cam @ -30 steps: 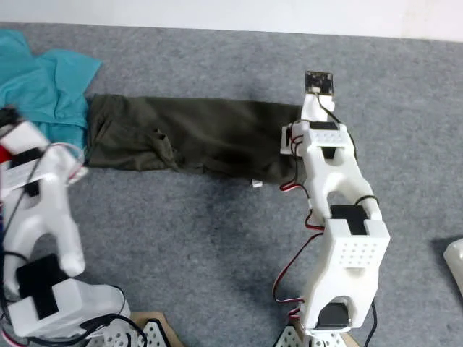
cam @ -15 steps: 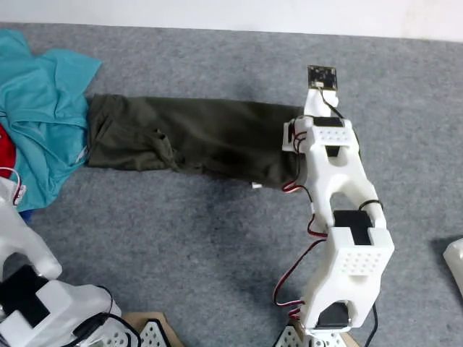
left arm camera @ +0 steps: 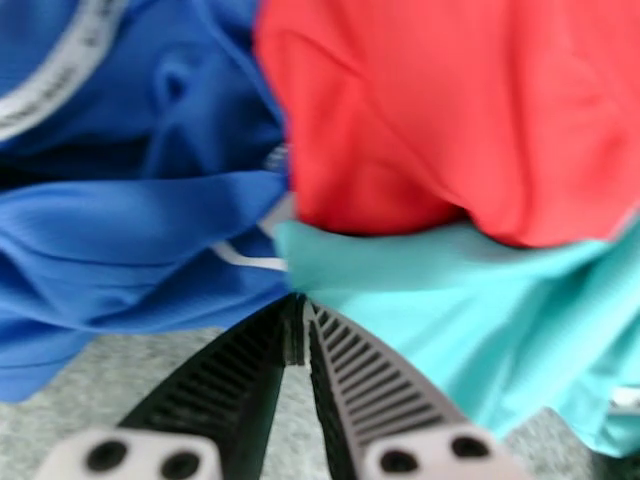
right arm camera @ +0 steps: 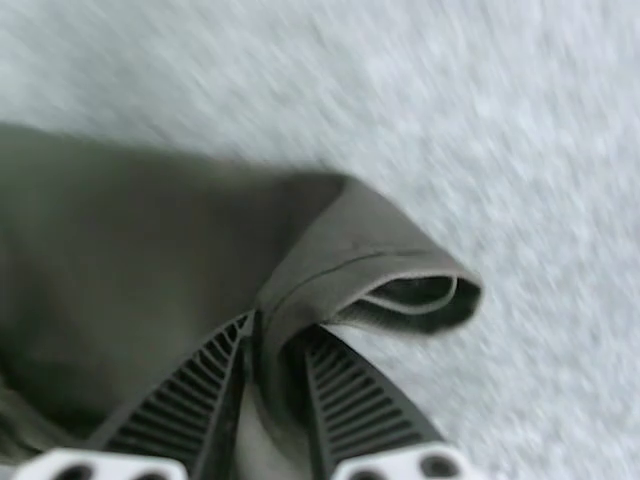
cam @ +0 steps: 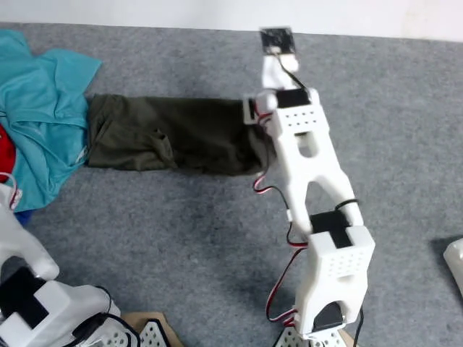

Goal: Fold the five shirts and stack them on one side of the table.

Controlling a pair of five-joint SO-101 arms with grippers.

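Claw [right arm camera: 272,326] of right arm [cam: 304,152] (stretched forward) pinches olive shirt [cam: 173,134].

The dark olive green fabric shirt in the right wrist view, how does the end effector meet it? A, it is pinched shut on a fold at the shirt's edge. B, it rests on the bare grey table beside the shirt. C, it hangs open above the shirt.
A: the right end effector is closed with a fold of the dark olive green fabric shirt caught between its two sides.
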